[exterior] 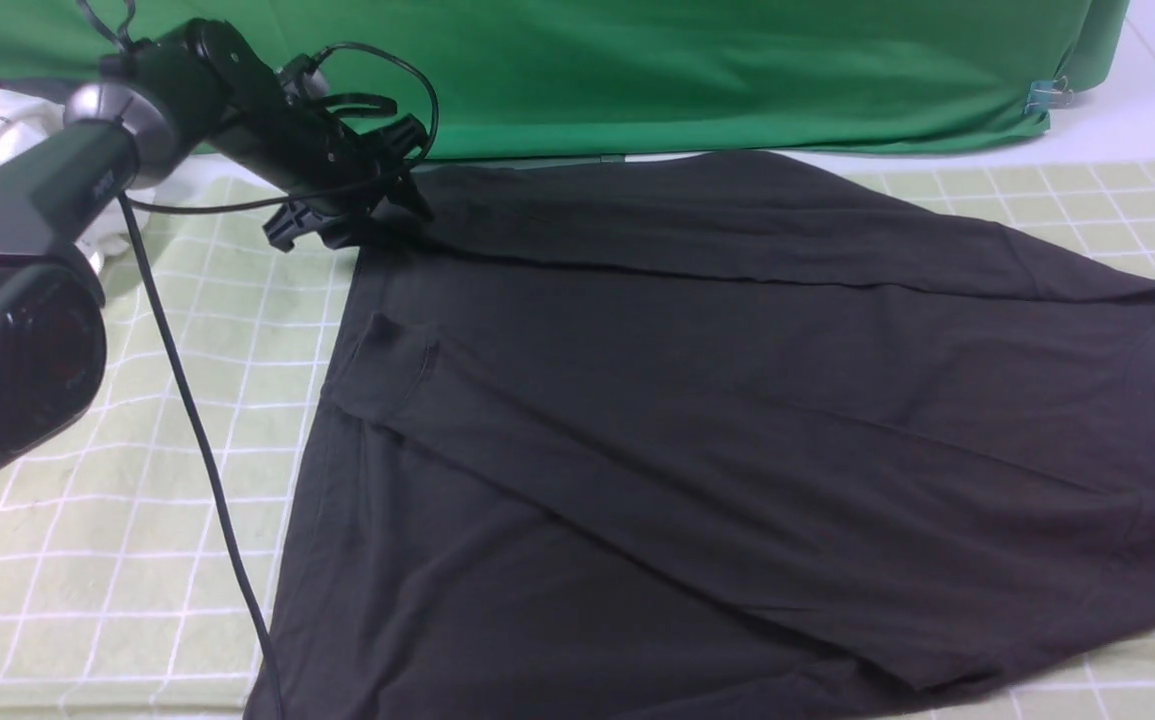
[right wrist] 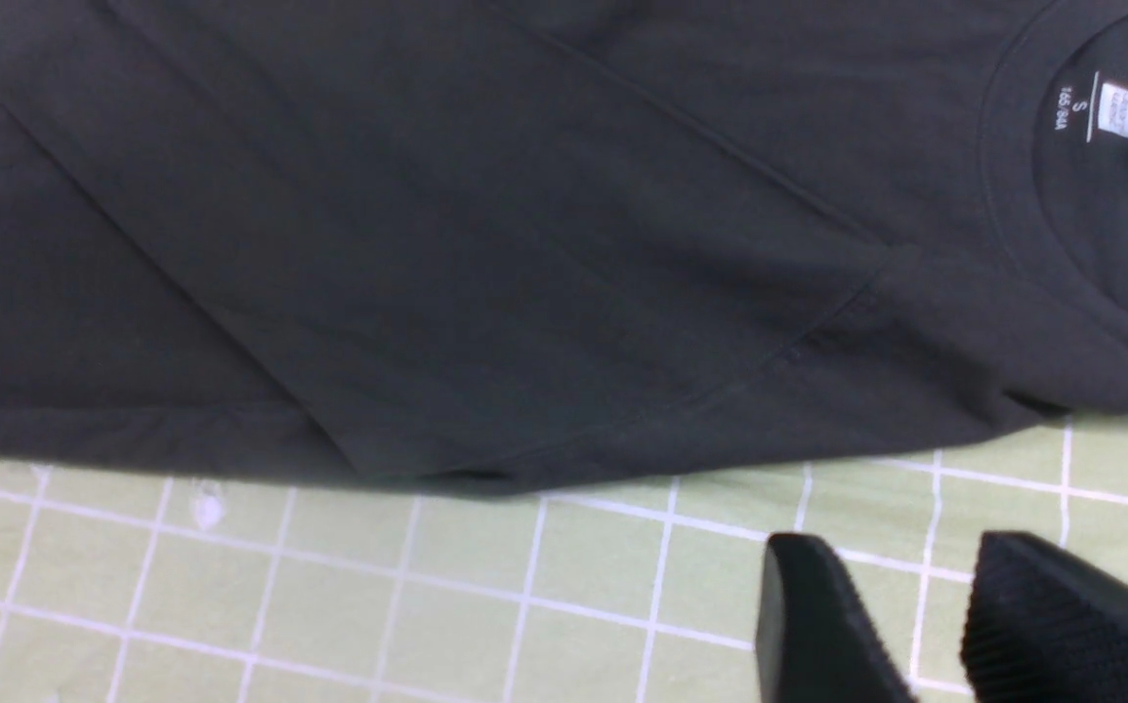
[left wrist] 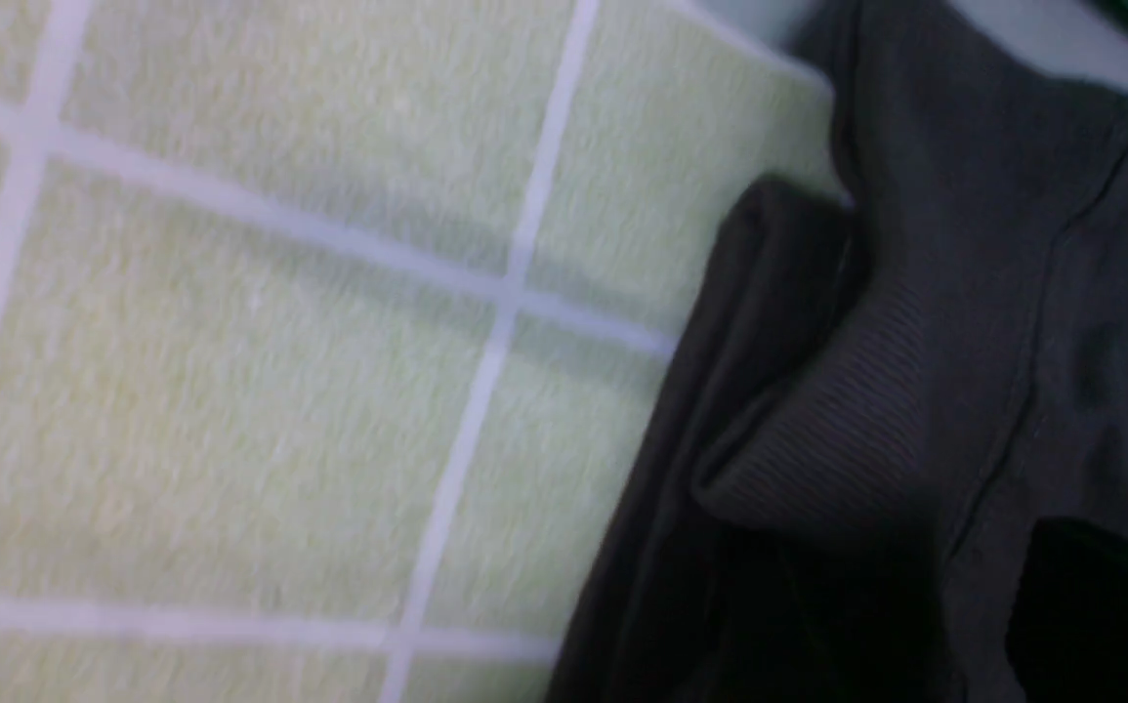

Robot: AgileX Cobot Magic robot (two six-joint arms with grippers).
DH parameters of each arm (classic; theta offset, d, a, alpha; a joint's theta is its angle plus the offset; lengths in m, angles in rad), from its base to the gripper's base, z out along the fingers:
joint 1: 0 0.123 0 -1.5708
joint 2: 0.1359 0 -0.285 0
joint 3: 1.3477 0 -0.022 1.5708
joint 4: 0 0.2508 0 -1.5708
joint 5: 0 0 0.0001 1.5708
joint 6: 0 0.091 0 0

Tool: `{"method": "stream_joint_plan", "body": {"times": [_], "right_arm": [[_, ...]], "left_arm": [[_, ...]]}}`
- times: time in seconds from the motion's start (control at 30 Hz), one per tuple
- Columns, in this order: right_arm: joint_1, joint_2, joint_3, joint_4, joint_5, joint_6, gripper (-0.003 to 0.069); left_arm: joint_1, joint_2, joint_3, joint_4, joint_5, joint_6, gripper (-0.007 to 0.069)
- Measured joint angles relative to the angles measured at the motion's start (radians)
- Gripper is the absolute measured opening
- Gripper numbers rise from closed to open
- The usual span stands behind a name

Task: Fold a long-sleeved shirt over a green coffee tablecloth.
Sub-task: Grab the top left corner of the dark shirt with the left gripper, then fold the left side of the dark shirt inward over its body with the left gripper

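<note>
One black shirt [exterior: 737, 400] lies flat on the checked tablecloth [exterior: 137, 560] in the front view, its sleeves [exterior: 637, 430] folded across the body. The left gripper [exterior: 367, 215] sits at the shirt's far left corner, its jaws partly open, and I cannot tell whether they are moving.

Left wrist view: a ribbed cuff [left wrist: 847, 420] lies at the shirt's edge, beside the tablecloth.

Right wrist view: the right gripper [right wrist: 900, 566] is spread and empty over the tablecloth, near the shirt.

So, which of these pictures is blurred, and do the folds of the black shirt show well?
Left wrist view: soft all over, the tablecloth grid lines smeared, though the shirt cuff ribbing shows. Right wrist view: sharp, the neck label readable, seams clear. Front view: sharp, light even, no glare, but the folds are faint in the dark cloth.
</note>
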Motion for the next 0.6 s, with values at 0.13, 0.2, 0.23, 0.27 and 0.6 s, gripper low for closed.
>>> {"method": "stream_joint_plan", "body": {"times": [0.13, 0.2, 0.23, 0.27, 0.6], "right_arm": [[0.0, 0.0, 0.0, 0.0, 0.0, 0.008, 0.0237], [0.0, 0.0, 0.0, 0.0, 0.0, 0.014, 0.0237], [0.0, 0.0, 0.0, 0.0, 0.0, 0.017, 0.0237], [0.0, 0.0, 0.0, 0.0, 0.0, 0.022, 0.0237], [0.0, 0.0, 0.0, 0.0, 0.0, 0.034, 0.0237]], "left_arm": [[0.0, 0.008, -0.001, -0.028, -0.062, 0.002, 0.036], [0.0, 0.009, -0.001, -0.032, -0.086, 0.005, 0.0349], [0.0, 0.009, -0.001, -0.033, -0.098, 0.005, 0.0338], [0.0, 0.013, -0.001, -0.033, -0.114, 0.005, 0.0312], [0.013, -0.011, -0.001, -0.034, -0.008, 0.057, 0.0034]]}}
